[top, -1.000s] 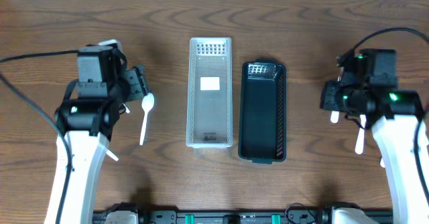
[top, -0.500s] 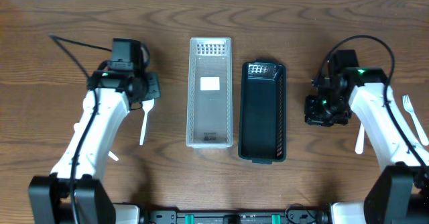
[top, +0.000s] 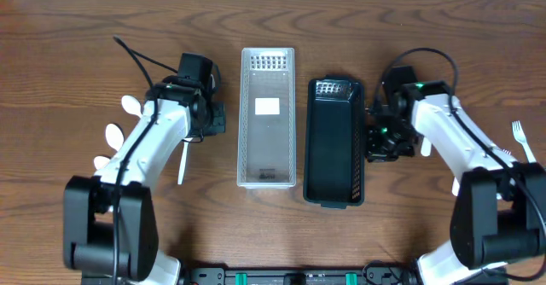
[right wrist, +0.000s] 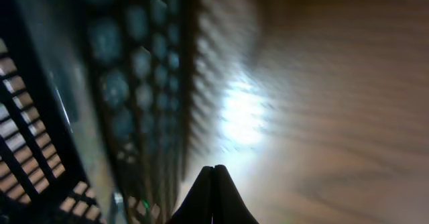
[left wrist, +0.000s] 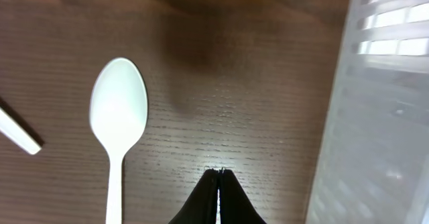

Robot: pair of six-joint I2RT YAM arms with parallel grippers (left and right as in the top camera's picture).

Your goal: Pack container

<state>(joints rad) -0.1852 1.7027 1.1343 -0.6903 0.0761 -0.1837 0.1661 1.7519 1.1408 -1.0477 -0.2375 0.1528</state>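
A clear plastic container (top: 268,153) and a black mesh basket (top: 333,157) stand side by side at the table's middle, both empty. My left gripper (top: 212,121) is shut and empty, low over the wood between a white spoon (left wrist: 118,110) and the clear container's wall (left wrist: 382,117). The spoon's handle (top: 182,164) shows below the left arm in the overhead view. My right gripper (top: 379,142) is shut and empty, just right of the black basket's mesh wall (right wrist: 114,83); that view is blurred.
More white spoons (top: 115,134) lie at the far left. A white fork (top: 517,132) lies at the far right and another white utensil (top: 425,147) lies under the right arm. A white handle tip (left wrist: 19,135) lies left of the spoon.
Both arms have swung inward: the left gripper moved right towards the clear container, the right gripper moved left and down to the black basket's side. Spoons at far left are uncovered.
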